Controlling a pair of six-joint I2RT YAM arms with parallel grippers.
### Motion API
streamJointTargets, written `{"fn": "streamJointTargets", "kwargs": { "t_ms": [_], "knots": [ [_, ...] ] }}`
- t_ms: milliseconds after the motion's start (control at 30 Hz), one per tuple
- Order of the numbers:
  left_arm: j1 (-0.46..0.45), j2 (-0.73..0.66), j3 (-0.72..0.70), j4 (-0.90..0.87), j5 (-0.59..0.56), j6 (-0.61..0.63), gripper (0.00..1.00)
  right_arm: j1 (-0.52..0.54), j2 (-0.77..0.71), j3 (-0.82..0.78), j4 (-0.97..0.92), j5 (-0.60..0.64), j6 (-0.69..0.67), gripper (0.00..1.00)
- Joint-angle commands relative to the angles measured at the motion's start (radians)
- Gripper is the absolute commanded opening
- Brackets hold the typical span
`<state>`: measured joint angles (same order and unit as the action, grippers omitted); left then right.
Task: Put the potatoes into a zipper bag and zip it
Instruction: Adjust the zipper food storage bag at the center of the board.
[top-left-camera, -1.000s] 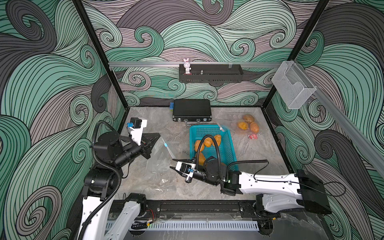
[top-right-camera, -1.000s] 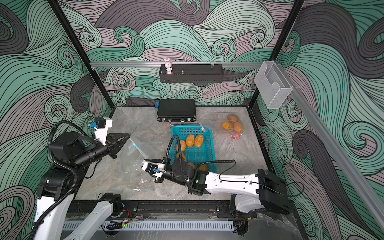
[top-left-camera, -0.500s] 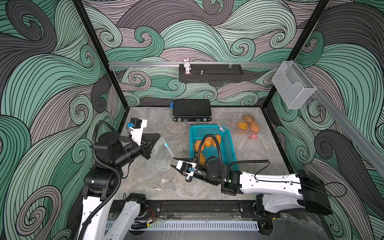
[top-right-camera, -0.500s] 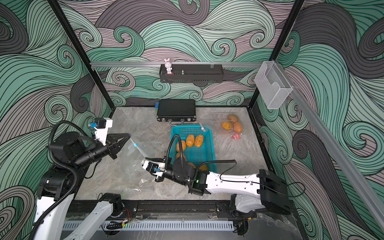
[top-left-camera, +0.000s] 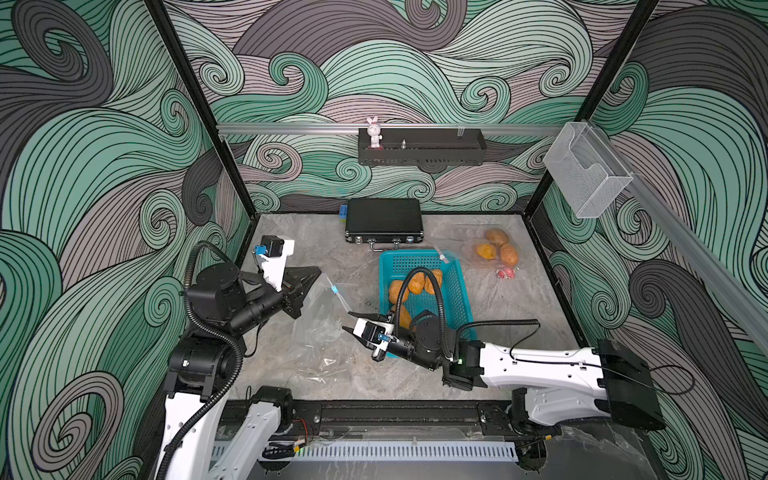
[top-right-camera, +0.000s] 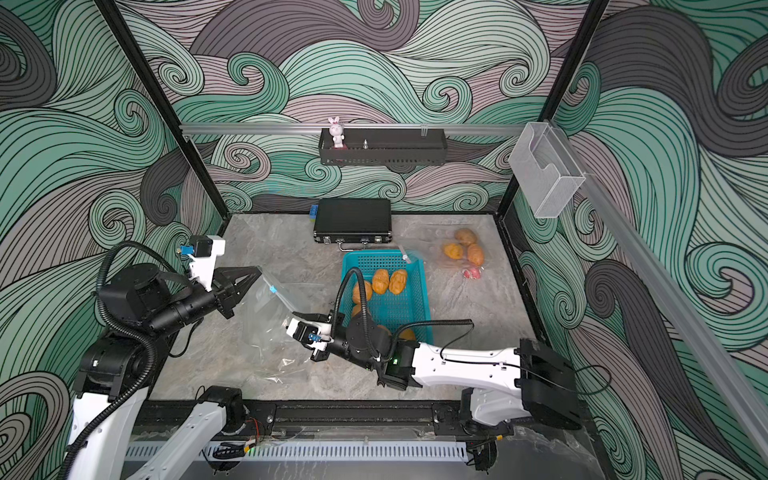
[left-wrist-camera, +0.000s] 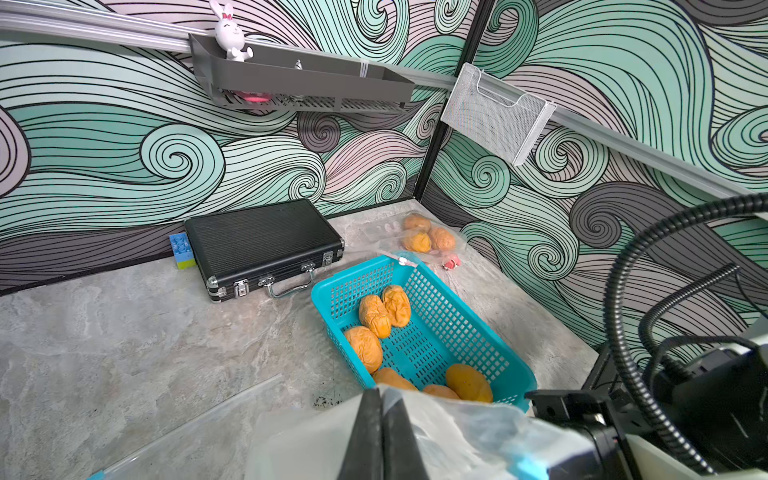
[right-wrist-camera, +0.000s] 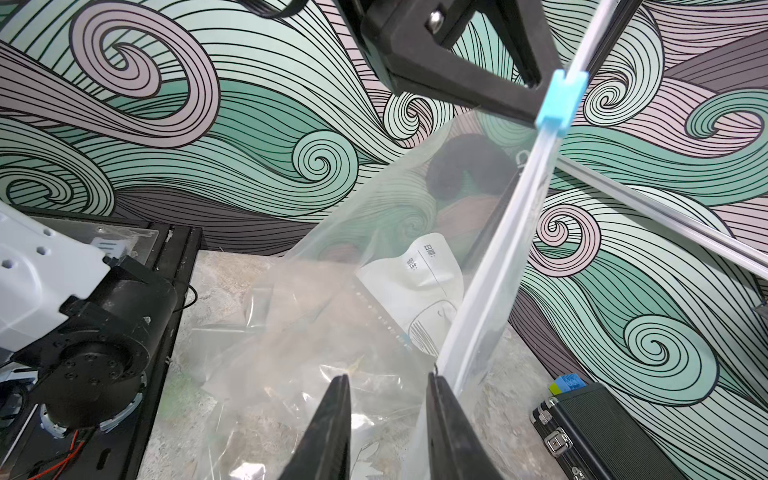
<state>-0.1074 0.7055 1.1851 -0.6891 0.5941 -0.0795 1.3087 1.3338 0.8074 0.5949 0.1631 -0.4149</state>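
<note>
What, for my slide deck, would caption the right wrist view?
Open right gripper beside the zip track of a clear zipper bag held up by the shut left gripper.

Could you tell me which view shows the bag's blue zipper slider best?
Right wrist view: the blue slider is large and sharp. Both top views show a tiny speck; the left wrist view crops it.
</note>
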Motion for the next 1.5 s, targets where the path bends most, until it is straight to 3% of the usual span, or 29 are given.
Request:
{"fn": "streamJointTargets", "kwargs": {
  "t_ms": [0,1033,1200,1300,1400,1467],
  "knots": [
    [-0.003,0.005,0.031,-0.011,0.028,-0.003,0.00,-0.010,0.003,0.009,0.031,0.054,-0.014,0.30],
    [-0.003,-0.021,0.044,-0.033,0.203,0.021,0.00,-0.134,0.034,0.035,0.083,0.056,-0.078,0.32],
    [-0.003,-0.017,0.040,-0.025,0.210,0.007,0.00,-0.149,0.038,0.028,0.082,-0.018,-0.096,0.19],
    [-0.003,-0.016,0.034,-0.055,0.152,-0.005,0.00,-0.153,0.019,0.008,0.073,-0.092,-0.163,0.01],
    [-0.003,-0.010,0.003,-0.124,0.083,-0.032,0.49,-0.166,-0.007,-0.015,0.026,-0.164,-0.297,0.00],
    [-0.003,0.016,0.027,-0.248,-0.012,-0.036,0.63,-0.194,-0.028,-0.028,-0.050,-0.261,-0.420,0.00]
  ]
}}
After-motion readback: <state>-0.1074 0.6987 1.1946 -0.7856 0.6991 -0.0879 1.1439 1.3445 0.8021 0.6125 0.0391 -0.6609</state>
